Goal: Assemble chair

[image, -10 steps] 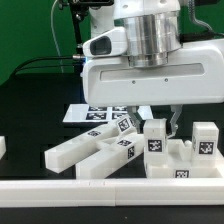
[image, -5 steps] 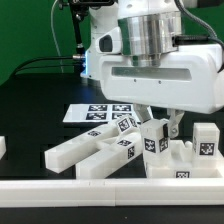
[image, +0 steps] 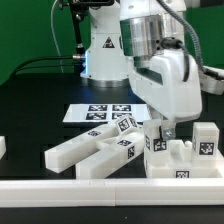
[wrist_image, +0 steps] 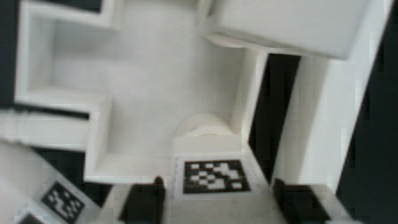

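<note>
Exterior view: gripper (image: 163, 132) is reaching straight down and clamping the upright tagged chair post (image: 154, 146) directly beneath it. The post's long axis is running vertical, in line with the gripper's approach, and its foot is sitting on the seat frame (image: 180, 165) below. Wrist view: fingers (wrist_image: 146, 205) are flanking the post's tag face on both sides, seemingly touching, no gap showing.
</note>
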